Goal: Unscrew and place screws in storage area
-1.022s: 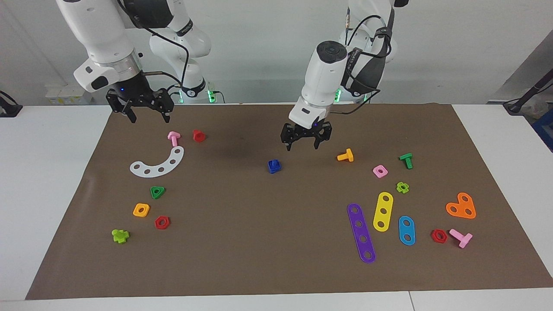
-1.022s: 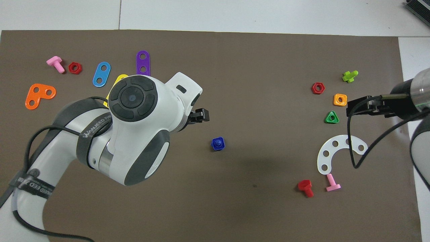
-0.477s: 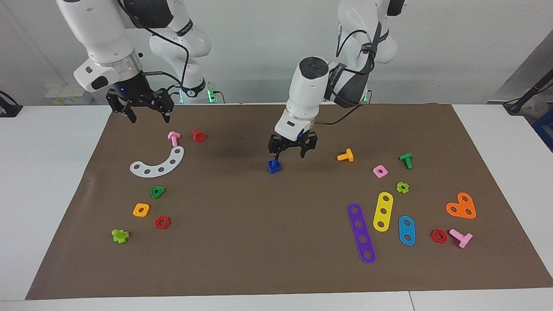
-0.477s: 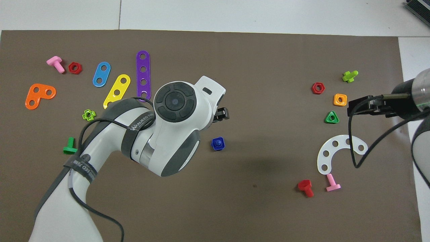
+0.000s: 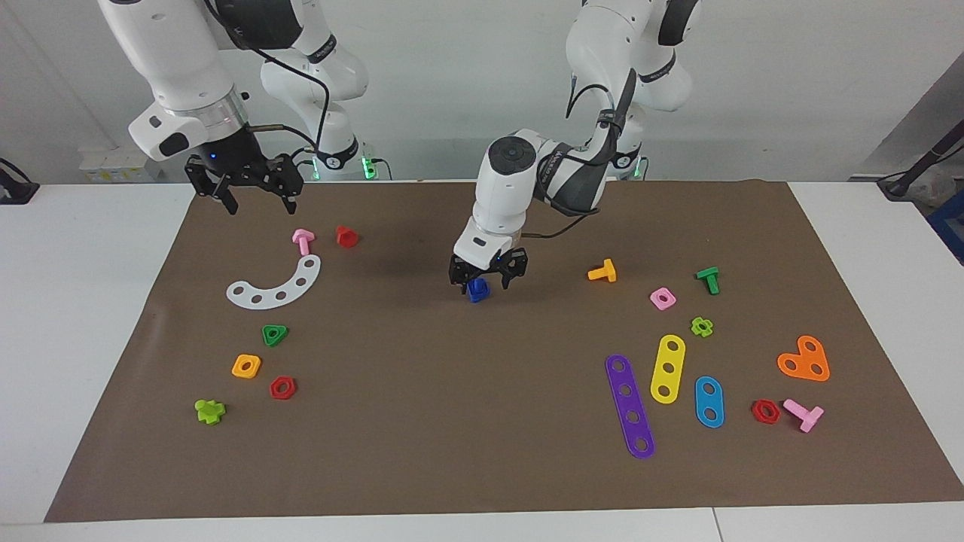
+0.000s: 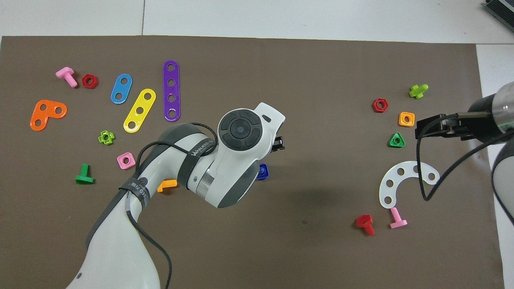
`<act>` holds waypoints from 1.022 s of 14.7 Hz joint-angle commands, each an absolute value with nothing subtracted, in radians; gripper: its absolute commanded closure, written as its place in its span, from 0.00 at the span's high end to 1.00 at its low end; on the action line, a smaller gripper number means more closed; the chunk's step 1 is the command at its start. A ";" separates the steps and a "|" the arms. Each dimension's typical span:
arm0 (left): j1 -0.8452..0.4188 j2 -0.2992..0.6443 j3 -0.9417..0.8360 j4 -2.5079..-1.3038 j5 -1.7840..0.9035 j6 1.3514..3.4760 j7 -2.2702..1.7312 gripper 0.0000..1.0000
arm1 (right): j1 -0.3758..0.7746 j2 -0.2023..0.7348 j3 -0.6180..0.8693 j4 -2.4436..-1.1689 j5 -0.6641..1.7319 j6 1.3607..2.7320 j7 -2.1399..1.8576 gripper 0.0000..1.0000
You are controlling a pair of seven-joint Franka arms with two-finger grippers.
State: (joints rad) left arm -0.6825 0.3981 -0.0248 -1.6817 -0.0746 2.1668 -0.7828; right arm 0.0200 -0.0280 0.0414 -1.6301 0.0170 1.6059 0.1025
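Observation:
A small dark-blue screw [image 5: 477, 290] lies in the middle of the brown mat [image 5: 452, 421]. My left gripper [image 5: 480, 285] has come down over it, open. Whether the fingers touch the blue piece I cannot tell. In the overhead view the left arm's wrist covers only part of the screw [image 6: 263, 172], leaving the rest visible. My right gripper [image 5: 259, 205] waits open in the air over the mat's corner at the right arm's end, holding nothing.
Under the right gripper lie a pink bolt [image 5: 303, 241], a red bolt [image 5: 346, 236], a white curved plate [image 5: 276, 284], a green triangular nut [image 5: 274, 334] and other nuts. An orange bolt [image 5: 602, 271], coloured strips [image 5: 629, 405] and an orange plate [image 5: 804, 359] lie at the left arm's end.
The left arm has swung toward the right arm's end and come down, bringing its gripper from beside the orange bolt to above the blue screw, its fingers narrowing a little. The right arm has not moved.

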 commanded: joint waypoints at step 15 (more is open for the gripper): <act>-0.749 0.416 -0.011 -1.802 -0.086 2.238 -0.795 0.73 | 0.014 -0.049 0.043 -1.671 0.023 1.597 0.074 1.00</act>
State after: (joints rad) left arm -0.7211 0.4326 -0.0263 -1.7651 -0.0746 2.2079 -0.7833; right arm 0.0201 -0.0284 0.0416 -1.6501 0.0170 1.6058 0.1025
